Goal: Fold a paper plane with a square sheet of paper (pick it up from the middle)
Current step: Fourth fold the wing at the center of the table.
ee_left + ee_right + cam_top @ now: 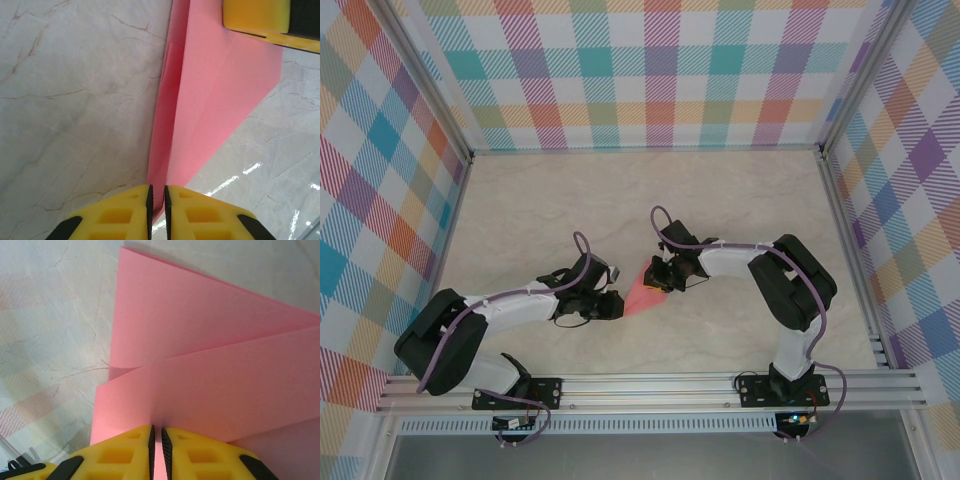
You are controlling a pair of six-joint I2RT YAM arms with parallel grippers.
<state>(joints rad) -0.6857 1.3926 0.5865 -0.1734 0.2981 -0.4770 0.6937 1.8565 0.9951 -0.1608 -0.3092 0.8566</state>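
**Right claw presses on a folded pink paper, left claw at its pointed end**

From above, we see the two arms bent inward over the marbled bench (740,200). Their claws nearly meet around a small piece of folded salmon-pink paper (642,293) near the middle of the surface. The left claw (616,305) is at the paper's lower left, and the right claw (665,275) is at its upper right.

In the left wrist view, the left claw (157,192) is clenched, with only a thin slit between its yellow fingers (117,215). The narrow, pointed end of the paper (215,95) runs beneath that slit and is not gripped. From this point the paper widens away from the claw. A raised crease runs along its length, and a broad flap spreads to the right over the bench. At the far end, a yellow finger of the right claw (256,15) rests against the paper.

In the right wrist view, the right claw (157,432) is also clenched to a thin gap. It presses down on the paper (210,365) with its fingertips. Just past the fingertips, two overlapping layers fan out, the upper one slanting across the lower.

The paper is pressed against the bench, not held above it.
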